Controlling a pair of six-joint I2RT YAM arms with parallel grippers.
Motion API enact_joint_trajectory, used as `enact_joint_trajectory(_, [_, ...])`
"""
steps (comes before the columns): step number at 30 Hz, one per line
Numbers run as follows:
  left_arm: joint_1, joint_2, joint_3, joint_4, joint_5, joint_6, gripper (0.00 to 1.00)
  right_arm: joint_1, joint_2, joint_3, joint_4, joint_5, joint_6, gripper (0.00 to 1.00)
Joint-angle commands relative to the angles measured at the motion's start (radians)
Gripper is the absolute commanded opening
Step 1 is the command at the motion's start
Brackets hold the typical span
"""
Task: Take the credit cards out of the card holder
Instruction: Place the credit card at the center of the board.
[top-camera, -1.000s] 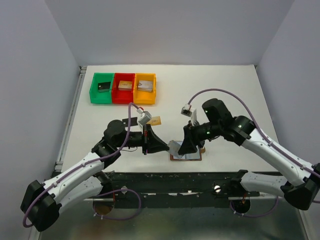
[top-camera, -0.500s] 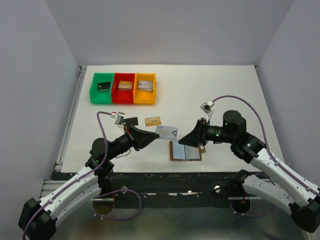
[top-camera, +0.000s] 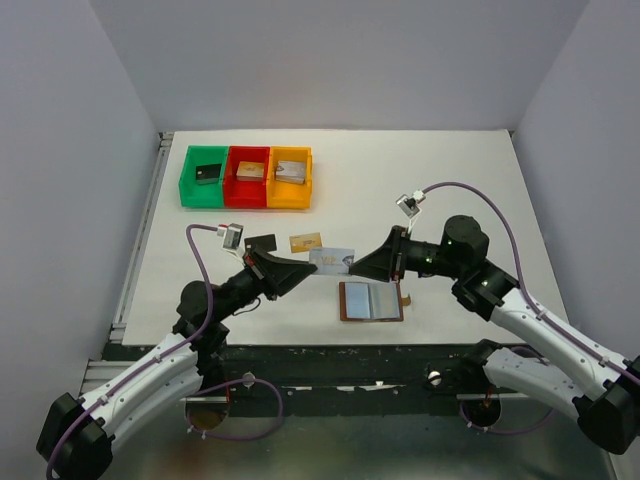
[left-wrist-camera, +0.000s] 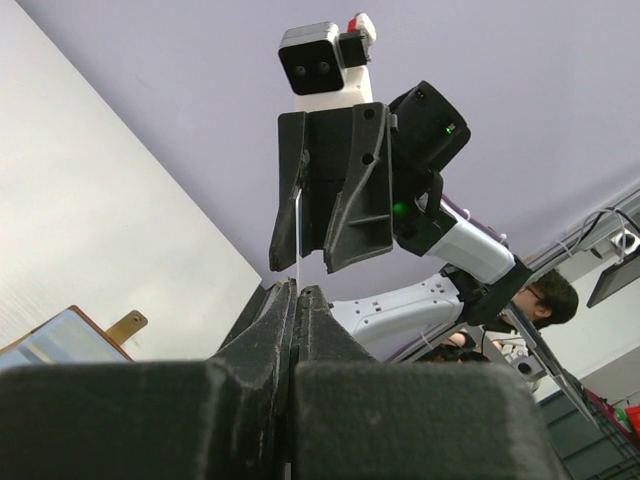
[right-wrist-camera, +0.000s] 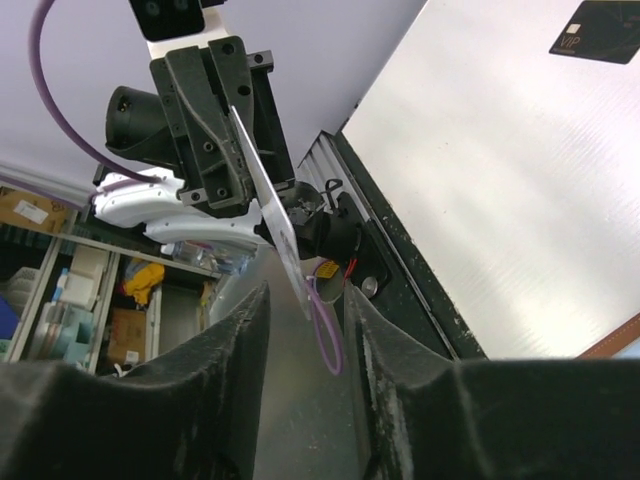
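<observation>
**A:** Where is the card holder?

**B:** The card holder (top-camera: 371, 301) lies open on the counter (top-camera: 450, 180), low in the middle of the top view. Its pale inner pockets face up and its little brown tab (top-camera: 405, 298) sticks out on the right side. Neither of my jaws touches it.

**A:** What do your left jaws hold?

**B:** My left jaws are clamped on 1 silvery pale blue card (top-camera: 332, 261), pinching its left end. The card hangs in the air just above and left of the holder in the frame, between my 2 arms. From my left wrist I see it edge-on, a thin line rising from the closed tips.

**A:** And the right jaws?

**B:** My right jaws stand apart, facing the left ones. In the right wrist view the free end of that card reaches into the gap between them. There is space on either side of it, so they grip nothing.

**A:** Any other cards?

**B:** 1 gold card (top-camera: 306, 242) lies flat on the counter, just above the held card in the top view. A black card (right-wrist-camera: 590, 30) lies in the upper right corner of the right wrist view. Whether any card sits in the pockets, I cannot tell.

**A:** What else?

**B:** 3 bins sit side by side in the upper left of the top view: green bin (top-camera: 204, 190), red bin (top-camera: 248, 190), orange bin (top-camera: 290, 192). Each holds cards.
</observation>
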Motion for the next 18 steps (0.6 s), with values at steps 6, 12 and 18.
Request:
enact_joint_trajectory(6, [0.005, -0.012, -0.022, 0.047, -0.033, -0.015, 0.00, 0.001, 0.034, -0.013, 0.098, -0.047, 0.033, 0.31])
enact_joint_trajectory(12, [0.005, 0.004, -0.022, 0.053, -0.028, -0.015, 0.00, 0.003, 0.052, -0.015, 0.124, -0.068, 0.040, 0.18])
enact_joint_trajectory(18, [0.005, 0.011, -0.016, 0.037, -0.028, -0.009, 0.04, 0.003, 0.051, -0.013, 0.128, -0.080, 0.037, 0.00])
